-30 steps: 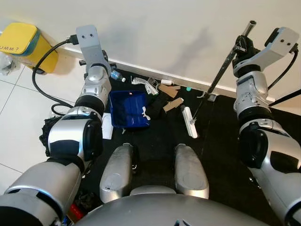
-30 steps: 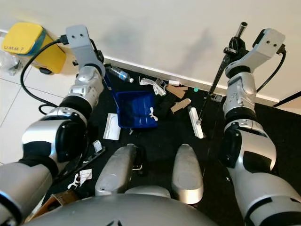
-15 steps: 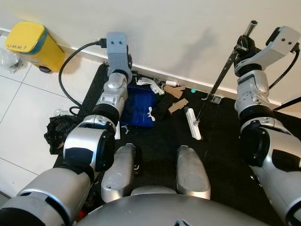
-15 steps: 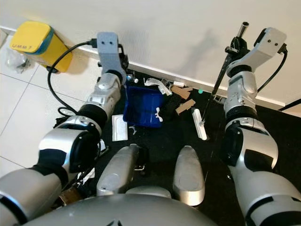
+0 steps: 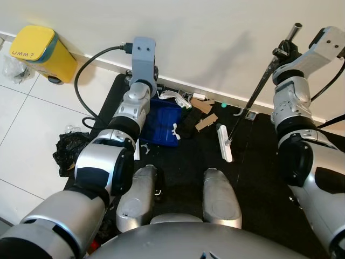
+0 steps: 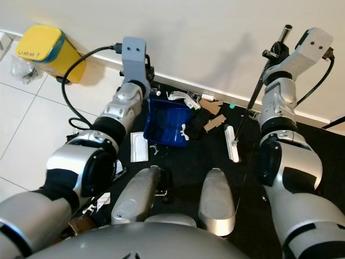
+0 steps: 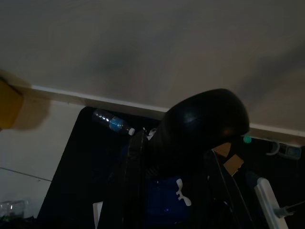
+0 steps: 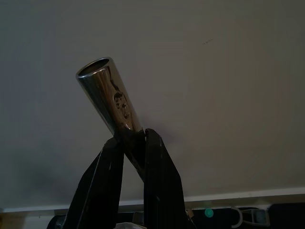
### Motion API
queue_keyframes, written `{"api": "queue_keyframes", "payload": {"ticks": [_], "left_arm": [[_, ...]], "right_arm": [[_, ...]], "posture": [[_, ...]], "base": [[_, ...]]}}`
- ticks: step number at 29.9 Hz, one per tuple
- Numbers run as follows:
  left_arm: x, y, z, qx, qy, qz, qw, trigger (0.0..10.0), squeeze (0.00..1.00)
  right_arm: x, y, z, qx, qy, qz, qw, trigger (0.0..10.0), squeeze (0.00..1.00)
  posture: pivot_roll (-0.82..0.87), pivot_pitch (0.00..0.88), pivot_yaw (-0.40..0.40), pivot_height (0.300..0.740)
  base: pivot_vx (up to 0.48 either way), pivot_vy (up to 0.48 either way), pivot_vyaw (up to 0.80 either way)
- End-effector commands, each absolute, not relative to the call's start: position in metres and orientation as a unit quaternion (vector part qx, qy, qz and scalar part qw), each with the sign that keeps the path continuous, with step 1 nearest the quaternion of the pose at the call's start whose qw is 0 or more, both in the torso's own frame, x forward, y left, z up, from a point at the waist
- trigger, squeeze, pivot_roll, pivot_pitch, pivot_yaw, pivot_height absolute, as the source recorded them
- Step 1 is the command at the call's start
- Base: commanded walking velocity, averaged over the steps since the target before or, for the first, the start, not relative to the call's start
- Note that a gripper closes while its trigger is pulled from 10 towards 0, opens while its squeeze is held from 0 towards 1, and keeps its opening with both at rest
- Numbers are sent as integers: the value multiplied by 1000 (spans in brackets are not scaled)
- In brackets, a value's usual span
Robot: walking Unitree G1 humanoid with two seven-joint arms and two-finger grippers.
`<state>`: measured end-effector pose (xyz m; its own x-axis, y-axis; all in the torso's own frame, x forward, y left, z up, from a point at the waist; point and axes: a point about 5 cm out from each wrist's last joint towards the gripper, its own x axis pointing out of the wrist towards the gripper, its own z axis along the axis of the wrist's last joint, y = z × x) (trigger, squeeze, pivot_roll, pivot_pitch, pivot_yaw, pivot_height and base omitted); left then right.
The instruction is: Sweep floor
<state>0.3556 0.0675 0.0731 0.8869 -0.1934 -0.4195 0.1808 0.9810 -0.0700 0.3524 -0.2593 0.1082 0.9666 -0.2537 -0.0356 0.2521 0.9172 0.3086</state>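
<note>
Right gripper is clamped on the metal broom handle near its top end, fingers pinched tight on both sides of the tube, held high near the wall. Handle slants down to the white broom head, which rests on the black mat just right of the litter.

Left gripper is reaching down toward the blue dustpan; wrist view shows a rounded black handle right at the fingers, looks like it has hold of it, but the view is dark and I cannot tell how far the fingers are closed. Dustpan sits tilted on the mat close to the wall, open side facing the litter.

Step in hand, as I judge it: dustpan being set in place, broom poised for a stroke. Next move calls for dragging the broom head leftward across the mat to push scraps into the pan while the left arm holds the pan steady with its lip on the mat.

Containers: the dustpan has one small white scrap at its right edge, otherwise mostly bare. Litter still outside it: cardboard pieces, white plastic bits, a small green bit by the wall, a flat white piece on the mat left of the pan. Plastic bottle lies by the wall. Yellow bin stands well apart on the tiled floor, lid closed, contents hidden. Black crumpled bag on the tiles beside the mat.
</note>
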Motion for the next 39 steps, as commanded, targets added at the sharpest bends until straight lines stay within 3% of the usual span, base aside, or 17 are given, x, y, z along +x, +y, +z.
{"api": "queue_keyframes", "payload": {"ticks": [1,18,24,34,39], "left_arm": [[327,26,46,-141,318,-152,925,10000,0],[330,7,60,-149,332,-210,908,10000,0],[321,-4,56,-135,336,-247,899,10000,0],[316,-16,59,-140,336,-280,889,10000,0],[315,-14,57,-140,338,-276,889,10000,0]], "right_arm": [[352,-257,104,180,2,-132,975,10000,0],[355,-247,102,197,9,-103,975,10000,0],[362,-241,106,257,16,-92,962,10000,0],[378,-189,116,331,31,45,942,10000,0],[377,-174,114,330,43,96,938,10000,0]], "posture": [[-53,105,76,740],[-51,107,73,740],[-27,123,72,740],[26,128,65,740],[21,124,62,740]], "base": [[0,0,0],[0,0,0],[0,0,0],[0,0,0],[0,0,0]]}}
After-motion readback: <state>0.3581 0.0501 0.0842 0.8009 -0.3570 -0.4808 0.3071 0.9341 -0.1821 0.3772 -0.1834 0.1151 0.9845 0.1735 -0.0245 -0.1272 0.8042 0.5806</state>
